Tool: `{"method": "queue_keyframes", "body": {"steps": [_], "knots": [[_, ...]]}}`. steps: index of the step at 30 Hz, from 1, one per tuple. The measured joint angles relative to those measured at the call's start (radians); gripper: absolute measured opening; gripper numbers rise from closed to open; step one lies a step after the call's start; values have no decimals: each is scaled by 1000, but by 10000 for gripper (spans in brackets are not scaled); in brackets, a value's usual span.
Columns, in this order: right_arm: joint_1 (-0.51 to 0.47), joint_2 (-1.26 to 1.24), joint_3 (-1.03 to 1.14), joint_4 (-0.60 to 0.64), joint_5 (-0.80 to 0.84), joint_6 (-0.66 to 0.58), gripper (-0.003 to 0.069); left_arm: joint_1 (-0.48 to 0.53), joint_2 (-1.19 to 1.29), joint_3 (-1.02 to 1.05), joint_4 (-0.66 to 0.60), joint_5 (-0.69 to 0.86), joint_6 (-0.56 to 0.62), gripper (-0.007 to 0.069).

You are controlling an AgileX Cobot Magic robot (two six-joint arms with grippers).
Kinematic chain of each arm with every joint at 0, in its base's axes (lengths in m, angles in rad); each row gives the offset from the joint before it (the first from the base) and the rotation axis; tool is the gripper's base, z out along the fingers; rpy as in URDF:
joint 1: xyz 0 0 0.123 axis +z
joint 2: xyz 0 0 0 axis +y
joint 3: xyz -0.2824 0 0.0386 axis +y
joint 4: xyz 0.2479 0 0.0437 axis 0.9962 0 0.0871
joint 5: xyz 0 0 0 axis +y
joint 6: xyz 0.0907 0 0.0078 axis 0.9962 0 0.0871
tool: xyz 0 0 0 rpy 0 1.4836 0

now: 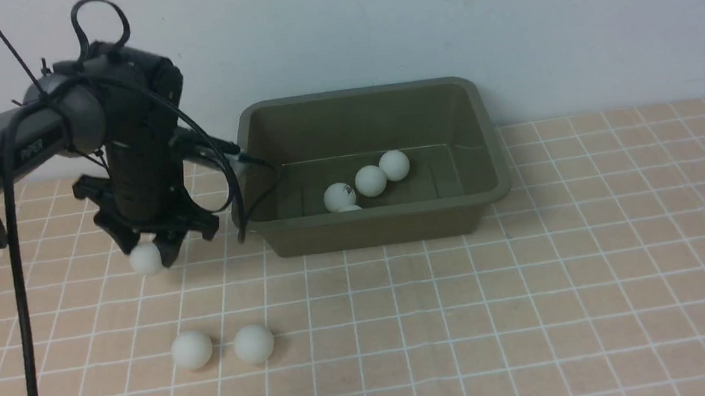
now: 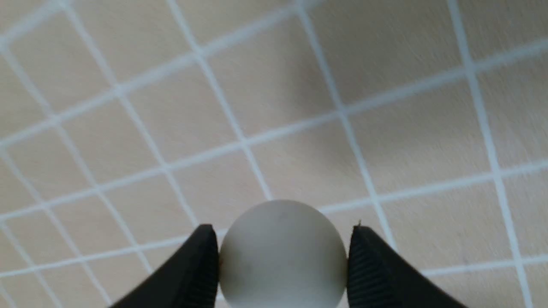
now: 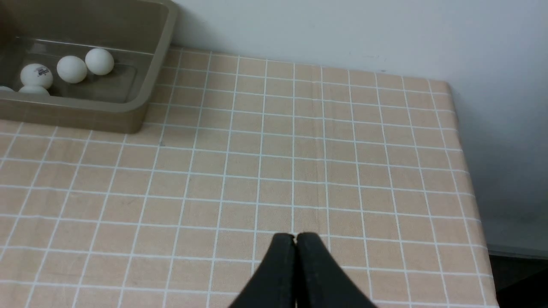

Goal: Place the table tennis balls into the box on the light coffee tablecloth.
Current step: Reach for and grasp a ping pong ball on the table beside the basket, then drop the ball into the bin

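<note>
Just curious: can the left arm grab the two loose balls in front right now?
Probably not yet: its fingers pinch another ball. Otherwise the two loose balls lie uncovered.

"PIPER" — white letters on left arm (image 1: 31, 149); print on boxed ball (image 1: 339, 196) illegible.

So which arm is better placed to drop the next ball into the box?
Left. The left hand is closed on a ball, close beside the box's left end. The right hand is shut and empty over the tablecloth, with no loose ball in its view.
</note>
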Motion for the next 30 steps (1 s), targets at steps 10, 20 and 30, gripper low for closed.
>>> {"method": "queue_keyframes", "body": {"steps": [10,20,30], "knots": [[0,0,0,-3,0,0,-18,-57,0,-279,-278,16,46,311],[0,0,1,-4,0,0,-18,-138,40,-288,-406,-38,86,311],[0,0,1,-3,0,0,-18,-138,89,-288,-406,-59,119,311]]}}
